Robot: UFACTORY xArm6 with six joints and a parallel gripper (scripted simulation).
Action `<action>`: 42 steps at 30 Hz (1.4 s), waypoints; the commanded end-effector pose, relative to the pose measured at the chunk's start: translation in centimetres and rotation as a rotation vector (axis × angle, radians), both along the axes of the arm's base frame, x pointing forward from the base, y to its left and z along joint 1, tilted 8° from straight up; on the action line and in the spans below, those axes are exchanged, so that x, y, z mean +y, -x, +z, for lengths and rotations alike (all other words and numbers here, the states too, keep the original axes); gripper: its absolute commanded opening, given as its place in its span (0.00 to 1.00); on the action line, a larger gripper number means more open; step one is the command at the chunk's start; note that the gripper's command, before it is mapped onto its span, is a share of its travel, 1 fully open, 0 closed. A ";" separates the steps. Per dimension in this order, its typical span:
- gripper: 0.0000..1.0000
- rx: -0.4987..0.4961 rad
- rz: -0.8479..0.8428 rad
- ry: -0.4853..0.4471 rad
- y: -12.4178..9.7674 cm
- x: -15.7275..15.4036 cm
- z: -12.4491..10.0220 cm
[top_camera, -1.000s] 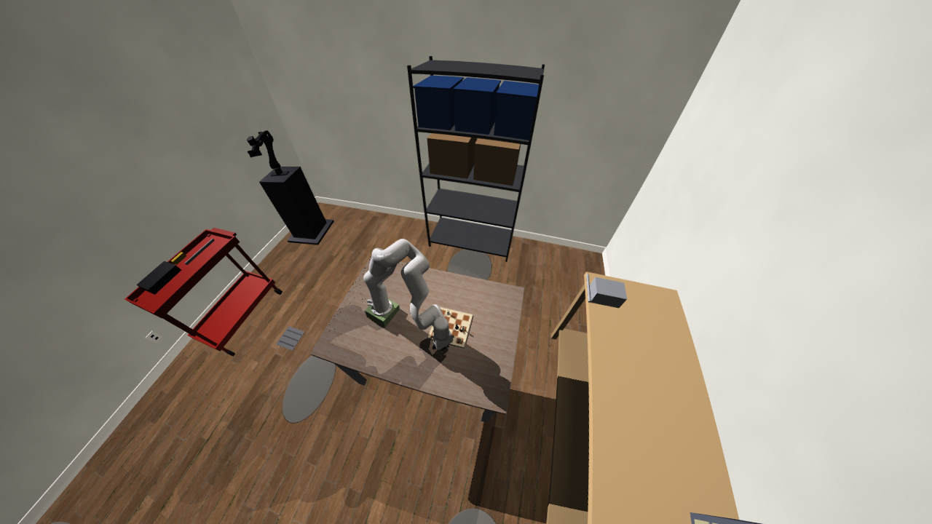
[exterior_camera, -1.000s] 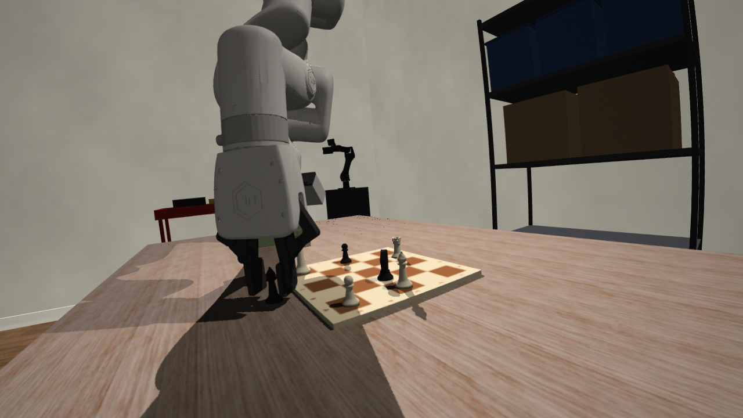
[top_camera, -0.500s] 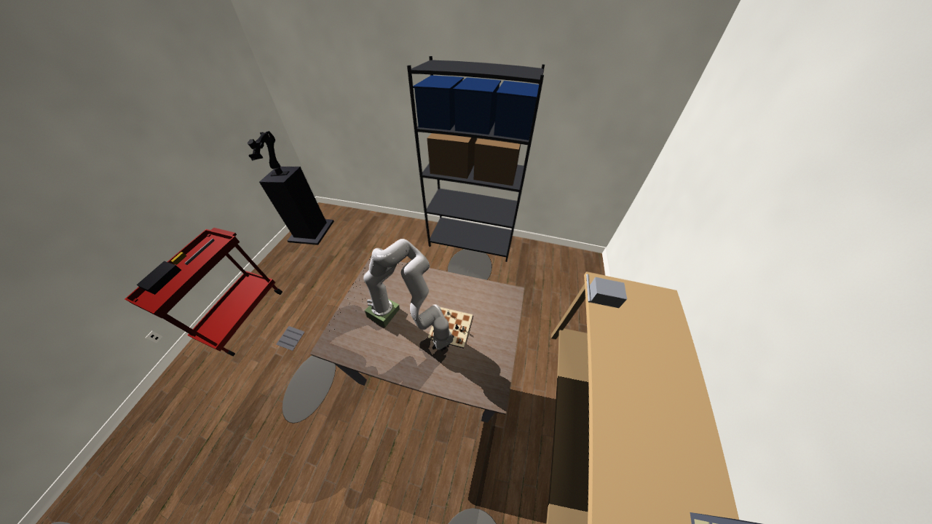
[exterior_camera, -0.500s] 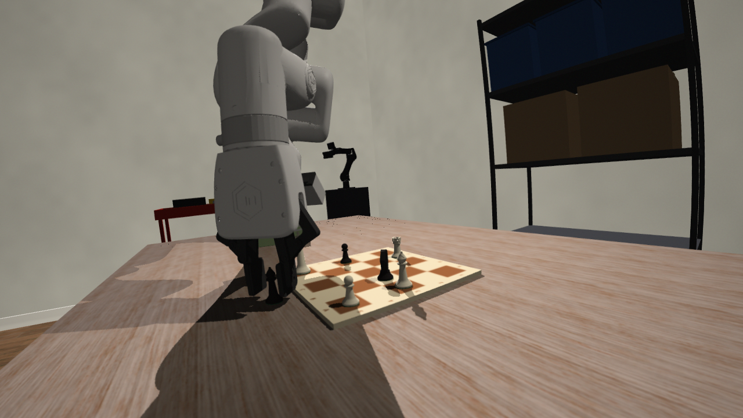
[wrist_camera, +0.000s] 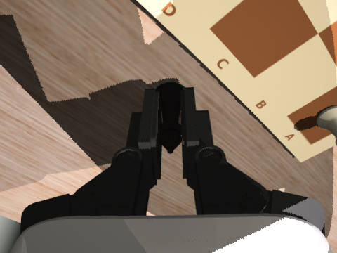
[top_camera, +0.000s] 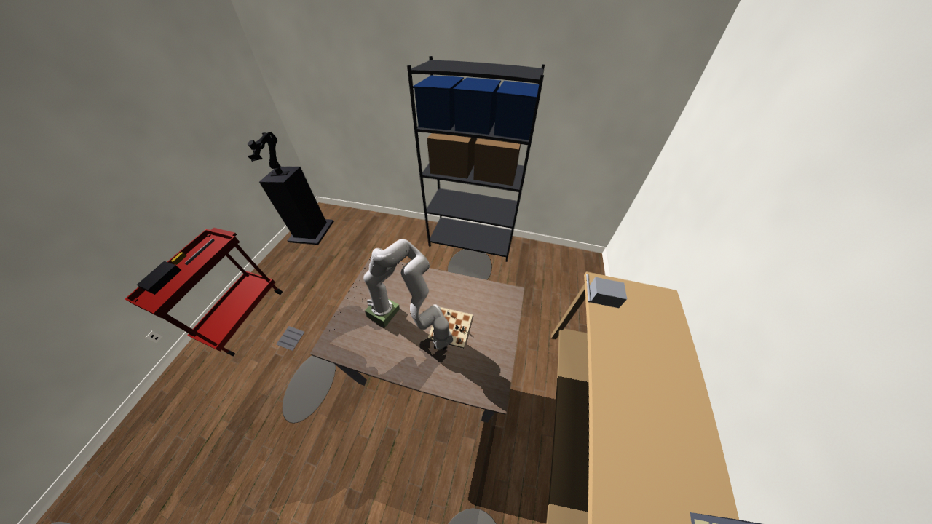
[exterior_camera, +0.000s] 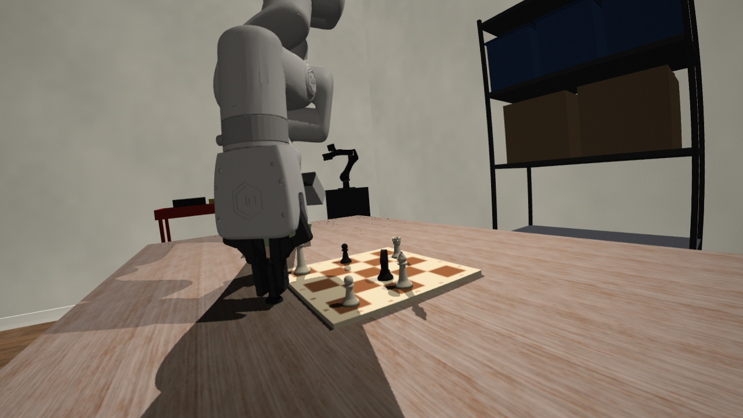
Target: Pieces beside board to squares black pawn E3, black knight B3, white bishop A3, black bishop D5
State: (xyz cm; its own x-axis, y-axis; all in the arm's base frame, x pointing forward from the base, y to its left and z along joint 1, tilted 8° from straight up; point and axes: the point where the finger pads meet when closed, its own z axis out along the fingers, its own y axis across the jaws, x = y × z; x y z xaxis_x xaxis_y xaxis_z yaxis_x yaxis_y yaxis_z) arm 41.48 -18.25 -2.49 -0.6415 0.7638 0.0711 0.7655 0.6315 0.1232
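Note:
My gripper (wrist_camera: 170, 108) (exterior_camera: 272, 291) (top_camera: 437, 348) is low over the table, just off the lettered edge of the chessboard (exterior_camera: 321, 313) (top_camera: 464, 319), near the letter C. Its fingers are shut on a black bishop (wrist_camera: 170, 114) (exterior_camera: 273, 299), whose base stands on the table or just above it. On the board stand a white pawn (exterior_camera: 350, 292), a tall black piece (exterior_camera: 384, 266), a tall white piece (exterior_camera: 402, 271), a black pawn (exterior_camera: 345, 253) and a white rook (exterior_camera: 396, 246). Another white piece (exterior_camera: 301, 260) (wrist_camera: 328, 119) stands at the end of the lettered edge away from A, right beside the gripper.
The arm's base (top_camera: 381, 312) stands on the table left of the board. A black shelf rack (top_camera: 475, 156) with boxes stands behind the table. A wooden counter (top_camera: 638, 404) runs along the right wall.

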 end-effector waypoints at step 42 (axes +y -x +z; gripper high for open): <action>0.00 -0.004 0.000 0.002 0.1 -0.6 4.3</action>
